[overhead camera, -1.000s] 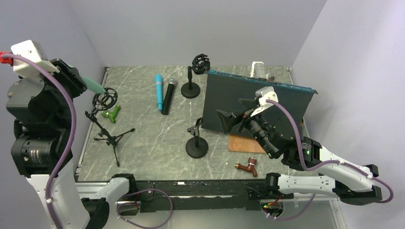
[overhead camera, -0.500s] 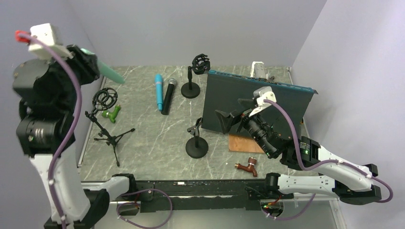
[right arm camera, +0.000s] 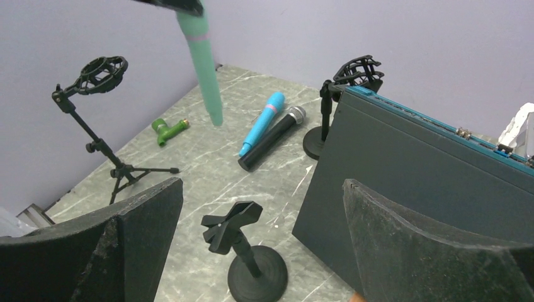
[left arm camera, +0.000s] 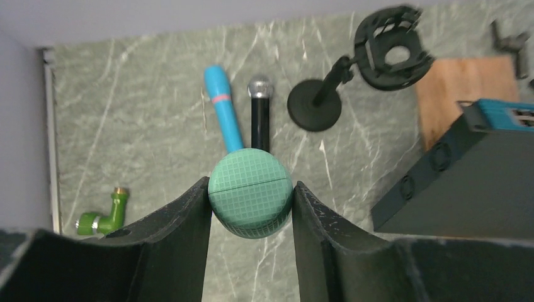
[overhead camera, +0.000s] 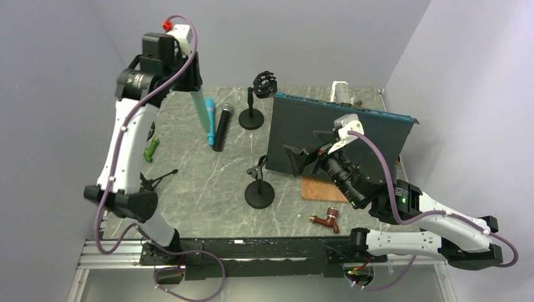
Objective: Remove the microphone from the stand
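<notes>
My left gripper (overhead camera: 182,83) is raised high over the back left of the table and is shut on a green microphone (overhead camera: 198,104). The microphone hangs down, clear of every stand. In the left wrist view its mesh head (left arm camera: 250,200) sits clamped between my fingers. It also shows in the right wrist view (right arm camera: 201,56). The tripod stand with its empty shock mount (right arm camera: 96,72) stands at the left. In the top view only its legs (overhead camera: 162,176) show behind my arm. My right gripper (right arm camera: 261,185) is open and empty beside the dark box.
A blue microphone (overhead camera: 210,126) and a black microphone (overhead camera: 221,126) lie under the held one. A clip desk stand (overhead camera: 259,189), a shock-mount desk stand (overhead camera: 255,107), a dark box (overhead camera: 327,138), a wooden board (overhead camera: 321,189), a green fitting (overhead camera: 150,151) and a brown tap (overhead camera: 326,219) are on the table.
My left arm has swung down and to the right from the far left, carrying the green microphone away from the tripod stand to above the two lying microphones. The right arm has not moved.
</notes>
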You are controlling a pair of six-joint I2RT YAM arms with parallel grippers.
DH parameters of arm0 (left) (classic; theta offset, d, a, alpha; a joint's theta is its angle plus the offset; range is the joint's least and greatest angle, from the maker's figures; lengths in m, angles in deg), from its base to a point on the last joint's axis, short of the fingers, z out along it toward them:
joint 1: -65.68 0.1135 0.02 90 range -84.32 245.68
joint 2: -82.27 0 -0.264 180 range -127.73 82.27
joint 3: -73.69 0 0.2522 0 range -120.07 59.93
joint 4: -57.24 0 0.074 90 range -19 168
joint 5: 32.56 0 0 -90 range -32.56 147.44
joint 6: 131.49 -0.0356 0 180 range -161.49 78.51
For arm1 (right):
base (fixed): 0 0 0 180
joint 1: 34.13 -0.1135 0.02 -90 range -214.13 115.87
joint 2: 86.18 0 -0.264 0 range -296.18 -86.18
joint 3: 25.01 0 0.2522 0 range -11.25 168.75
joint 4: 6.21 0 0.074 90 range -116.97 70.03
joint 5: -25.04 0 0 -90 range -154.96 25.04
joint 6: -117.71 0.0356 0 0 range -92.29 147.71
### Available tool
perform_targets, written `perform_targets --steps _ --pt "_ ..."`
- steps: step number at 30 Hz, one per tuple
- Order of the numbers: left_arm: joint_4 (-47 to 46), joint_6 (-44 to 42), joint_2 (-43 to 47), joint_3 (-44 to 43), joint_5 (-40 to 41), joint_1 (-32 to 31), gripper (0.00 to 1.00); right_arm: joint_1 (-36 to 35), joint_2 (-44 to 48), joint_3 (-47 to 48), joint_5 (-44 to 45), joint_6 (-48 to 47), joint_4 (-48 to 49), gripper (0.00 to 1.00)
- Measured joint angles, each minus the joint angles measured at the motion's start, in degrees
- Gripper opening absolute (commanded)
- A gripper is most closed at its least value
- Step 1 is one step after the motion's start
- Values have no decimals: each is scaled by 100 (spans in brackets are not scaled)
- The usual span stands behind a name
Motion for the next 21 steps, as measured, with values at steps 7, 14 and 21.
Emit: perform_targets --steps 7,14,21 --pt "179 9 -1139 4 -496 11 0 0 11 0 2 94 -44 100" --pt "260 4 -2328 -175 -970 9 0 0 81 0 0 203 -44 100" --pt "22 42 -3045 -57 -1027 0 0 0 72 0 0 260 -44 100"
